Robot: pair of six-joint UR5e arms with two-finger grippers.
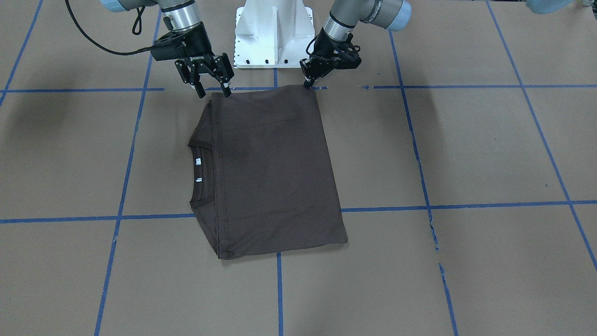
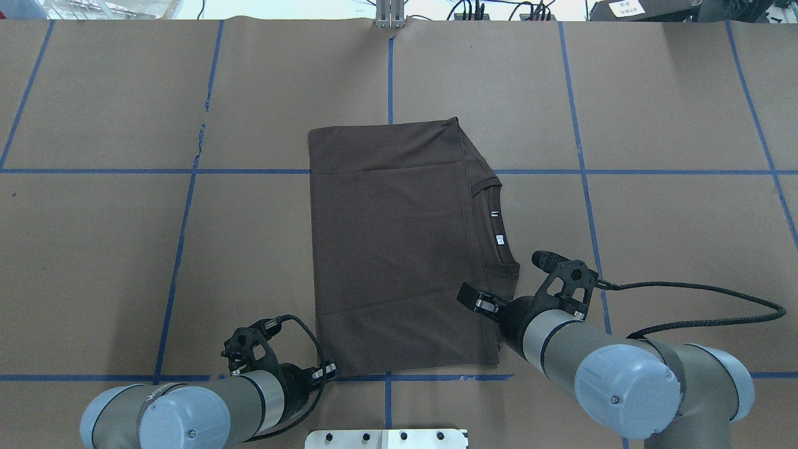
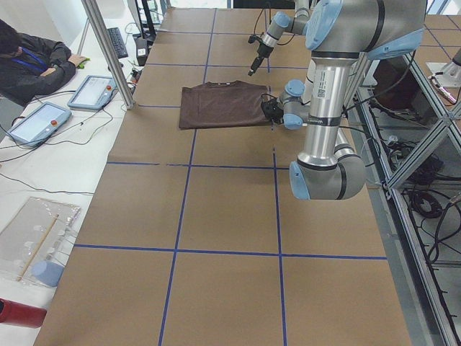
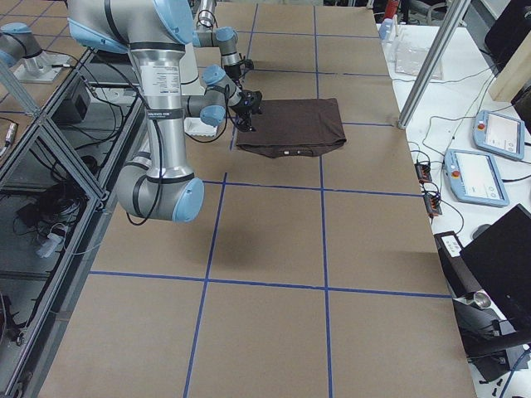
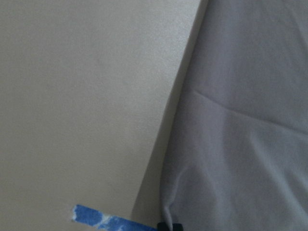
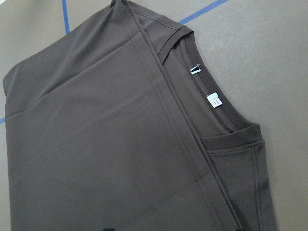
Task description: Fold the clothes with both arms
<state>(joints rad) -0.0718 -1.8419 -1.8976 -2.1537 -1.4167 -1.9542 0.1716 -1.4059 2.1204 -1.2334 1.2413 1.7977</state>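
The right gripper (image 1: 214, 92) carries the brand name ROBOTIQ in small white letters on its black body. The left arm (image 1: 364, 14) bears pale lettering on its grey tube, seemingly UNIVERSAL ROBOTS but too small to be sure, and a white sticker (image 3: 322, 79) with unreadable print. The white neck tag (image 6: 214, 100) of the T-shirt (image 6: 96, 144) has a mark too blurred to read.
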